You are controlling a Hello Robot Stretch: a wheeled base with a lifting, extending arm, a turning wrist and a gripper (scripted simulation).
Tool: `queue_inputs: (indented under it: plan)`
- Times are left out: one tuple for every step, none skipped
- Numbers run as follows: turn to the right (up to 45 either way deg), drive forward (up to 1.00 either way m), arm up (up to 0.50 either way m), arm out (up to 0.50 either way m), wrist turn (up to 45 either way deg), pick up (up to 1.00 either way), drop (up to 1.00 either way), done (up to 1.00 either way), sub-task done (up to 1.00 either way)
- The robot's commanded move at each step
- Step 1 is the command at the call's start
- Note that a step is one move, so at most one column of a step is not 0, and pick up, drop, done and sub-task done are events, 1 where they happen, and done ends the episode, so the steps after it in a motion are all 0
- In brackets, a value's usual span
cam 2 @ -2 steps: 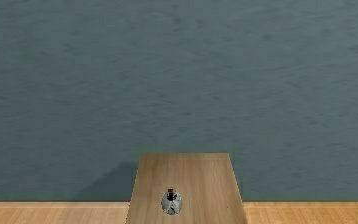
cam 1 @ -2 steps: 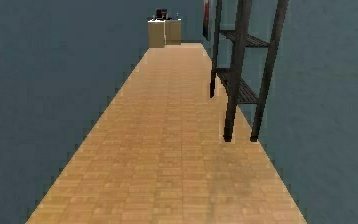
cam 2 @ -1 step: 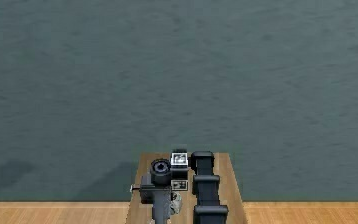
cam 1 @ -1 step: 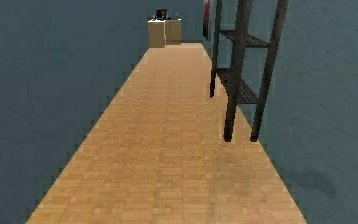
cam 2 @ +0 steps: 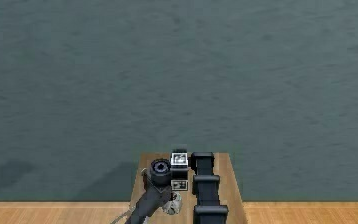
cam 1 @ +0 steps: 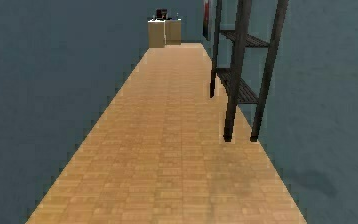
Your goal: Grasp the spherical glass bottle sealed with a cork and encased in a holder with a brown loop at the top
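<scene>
forward view: wood-floored corridor [cam 1: 177, 140]; dark shelving unit [cam 1: 249, 70] at right; far tan cabinet [cam 1: 164, 34] bearing a small dark thing [cam 1: 162, 14], too small to name. bottle: place cannot be told. risk: base clipping the shelf legs driving past. arm side view: gripper [cam 2: 147, 205] above a raised wooden surface; grip and load cannot be told. no legible writing.

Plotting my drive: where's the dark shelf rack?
Forward view's right: the dark shelf rack stands by the blue wall, nearer than the tan cabinet.
</scene>
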Motion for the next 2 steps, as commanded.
queue_inputs:
  plan:
    - [0.0, 0.0, 0.0, 0.0, 45.0, 0.0, 0.0, 0.0, 0.0]
    - [0.0, 0.0, 0.0, 0.0, 45.0, 0.0, 0.0, 0.0, 0.0]
